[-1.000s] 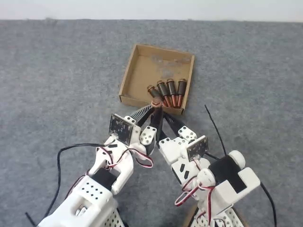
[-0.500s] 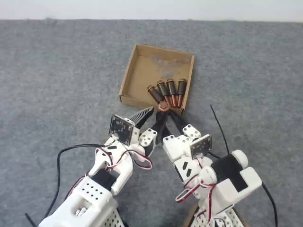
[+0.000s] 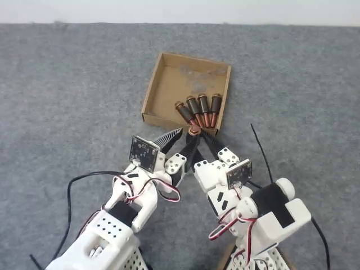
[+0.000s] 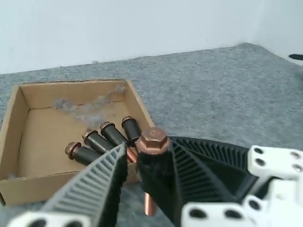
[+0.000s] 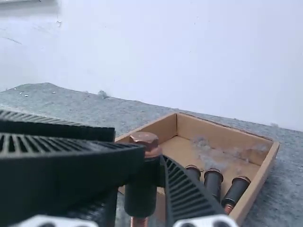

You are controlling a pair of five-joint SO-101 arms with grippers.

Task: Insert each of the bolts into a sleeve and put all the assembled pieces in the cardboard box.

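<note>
The cardboard box (image 3: 149, 95) sits at the table's far middle with several assembled bolt-and-sleeve pieces (image 3: 200, 111) lying side by side against its near right wall. Just outside the box's near wall, my right gripper (image 3: 195, 135) is shut on another assembled piece (image 3: 194, 131), held upright: black sleeve (image 4: 154, 172), copper bolt head (image 4: 152, 140) on top, shank tip poking out below. My left gripper (image 3: 183, 135) is open beside it, its ribbed finger (image 4: 97, 187) a small gap away from the sleeve. The right wrist view shows the held piece (image 5: 141, 189) in front of the box (image 5: 227, 135).
Grey carpet-like cloth (image 3: 67, 84) covers the table, with open room left and right of the box. A black cable (image 3: 256, 151) trails beside the right arm and another (image 3: 72, 191) loops by the left arm. A white wall (image 5: 189, 47) stands behind the box.
The right gripper has carried the assembled piece a little to the right, away from the left gripper's ribbed finger, which has let go of the piece and now stands apart from it.
</note>
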